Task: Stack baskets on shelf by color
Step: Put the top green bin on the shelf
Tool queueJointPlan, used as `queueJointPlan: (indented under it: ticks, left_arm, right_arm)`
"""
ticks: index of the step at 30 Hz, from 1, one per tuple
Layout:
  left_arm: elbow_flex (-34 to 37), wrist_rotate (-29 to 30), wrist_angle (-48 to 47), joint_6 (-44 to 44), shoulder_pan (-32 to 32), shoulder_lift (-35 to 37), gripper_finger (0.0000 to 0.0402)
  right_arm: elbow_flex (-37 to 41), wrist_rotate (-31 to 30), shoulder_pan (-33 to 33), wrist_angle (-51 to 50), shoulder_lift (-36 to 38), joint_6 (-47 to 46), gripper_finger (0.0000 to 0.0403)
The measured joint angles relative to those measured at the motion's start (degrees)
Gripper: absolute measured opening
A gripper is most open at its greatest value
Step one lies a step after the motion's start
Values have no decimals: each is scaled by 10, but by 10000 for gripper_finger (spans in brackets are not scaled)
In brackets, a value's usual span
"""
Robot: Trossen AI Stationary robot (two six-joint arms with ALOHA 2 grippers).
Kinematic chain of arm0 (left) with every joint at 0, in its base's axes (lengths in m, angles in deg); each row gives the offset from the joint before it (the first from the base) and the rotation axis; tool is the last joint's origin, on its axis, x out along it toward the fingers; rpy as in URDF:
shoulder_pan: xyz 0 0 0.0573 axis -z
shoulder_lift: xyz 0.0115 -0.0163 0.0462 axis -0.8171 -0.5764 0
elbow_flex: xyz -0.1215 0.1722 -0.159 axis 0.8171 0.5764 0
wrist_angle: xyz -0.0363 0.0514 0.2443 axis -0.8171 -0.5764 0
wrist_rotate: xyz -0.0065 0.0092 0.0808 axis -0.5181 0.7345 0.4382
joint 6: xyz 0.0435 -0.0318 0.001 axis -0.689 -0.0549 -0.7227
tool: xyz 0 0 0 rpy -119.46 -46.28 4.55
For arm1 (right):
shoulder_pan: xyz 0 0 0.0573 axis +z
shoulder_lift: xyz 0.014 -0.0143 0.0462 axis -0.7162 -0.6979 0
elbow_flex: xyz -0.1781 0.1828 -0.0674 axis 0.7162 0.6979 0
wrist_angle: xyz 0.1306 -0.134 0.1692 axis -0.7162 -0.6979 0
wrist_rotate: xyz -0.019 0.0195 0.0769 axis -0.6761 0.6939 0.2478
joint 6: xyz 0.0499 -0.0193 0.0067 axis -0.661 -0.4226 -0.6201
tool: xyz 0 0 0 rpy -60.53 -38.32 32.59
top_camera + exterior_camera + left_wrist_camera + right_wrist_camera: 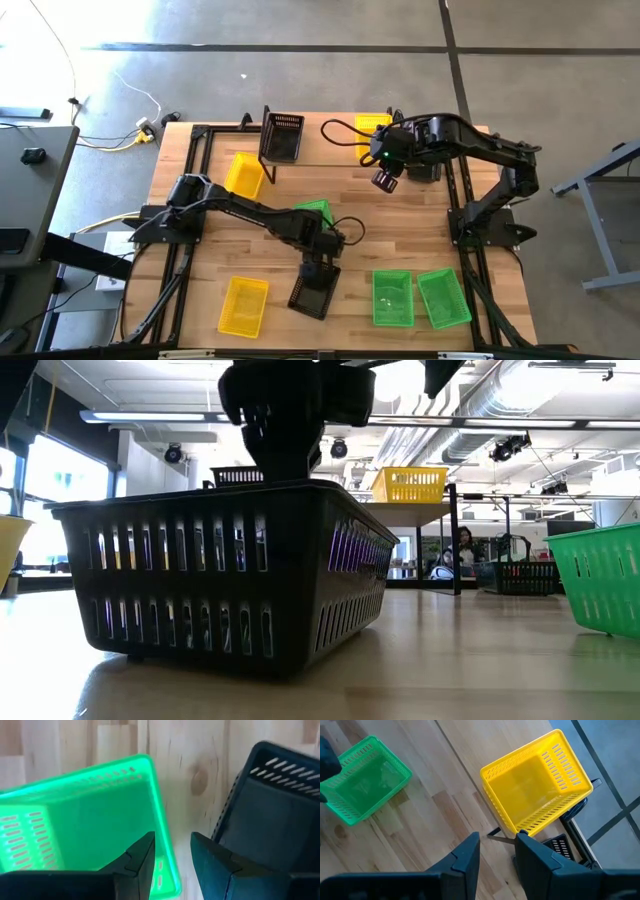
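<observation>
My left fingers [318, 262] parted, empty, over desk [280, 220] between green basket [80, 815] and black basket [313, 291] at 6 o'clock. Straddle black rim squarely before closing. Right fingers [497, 850] parted, empty, near yellow basket [535, 795] on shelf [330, 158], 1 o'clock.

bright daylight — ceiling glare, low view | left wrist view blurred

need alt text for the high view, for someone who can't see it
Overhead view of a wooden table where the left hand is at the rim of a black basket near the front edge. The right hand hovers open near the shelf, which carries one black basket and one yellow basket. More yellow and green baskets lie scattered on the table.
</observation>
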Motion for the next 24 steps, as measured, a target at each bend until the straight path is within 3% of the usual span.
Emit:
queueJointPlan:
  ticks: [17, 20, 24]
  left_arm:
    - [68, -5, 51, 24, -19, 0, 113]
    - [68, -22, 53, 20, -19, 0, 94]
    - [68, -37, 52, 4, -16, 0, 36]
  right_arm:
    - [0, 0, 0, 0, 0, -2, 110]
    - [0, 0, 0, 0, 0, -2, 110]
    - [0, 0, 0, 0, 0, -6, 110]
